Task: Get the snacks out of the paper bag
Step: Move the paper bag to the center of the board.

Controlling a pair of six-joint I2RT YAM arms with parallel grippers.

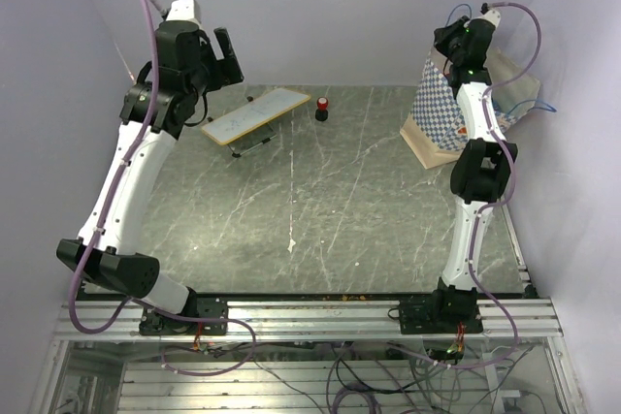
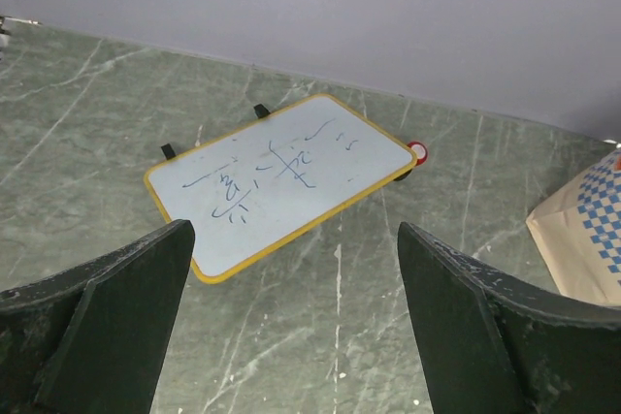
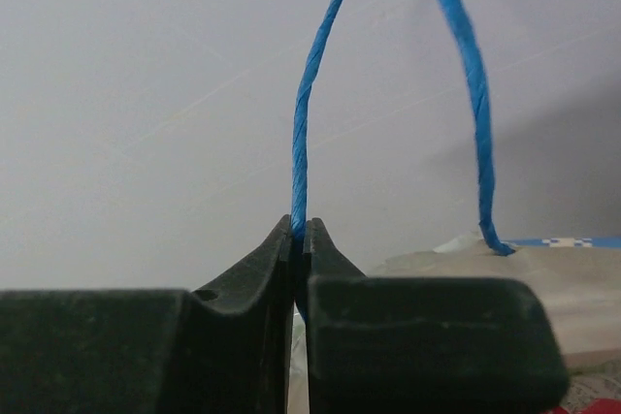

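Note:
The blue-and-white checkered paper bag (image 1: 437, 115) stands tilted at the back right of the table; its tan bottom faces the middle. It also shows in the left wrist view (image 2: 594, 232) and the right wrist view (image 3: 543, 273). My right gripper (image 3: 301, 235) is shut on one blue cord handle (image 3: 303, 133), whose loop arches above the fingers. From above, that gripper (image 1: 466, 46) is over the bag's top. My left gripper (image 2: 291, 230) is open and empty, held high over the back left (image 1: 228, 53). Something red, likely a snack pack, is in view in the bag's opening.
A flat white board with a yellow edge (image 1: 257, 115) lies at the back left, with blue scribbles (image 2: 281, 176). A small red-and-black knob (image 1: 321, 108) stands beside it (image 2: 417, 151). Walls close in the table at the back and both sides.

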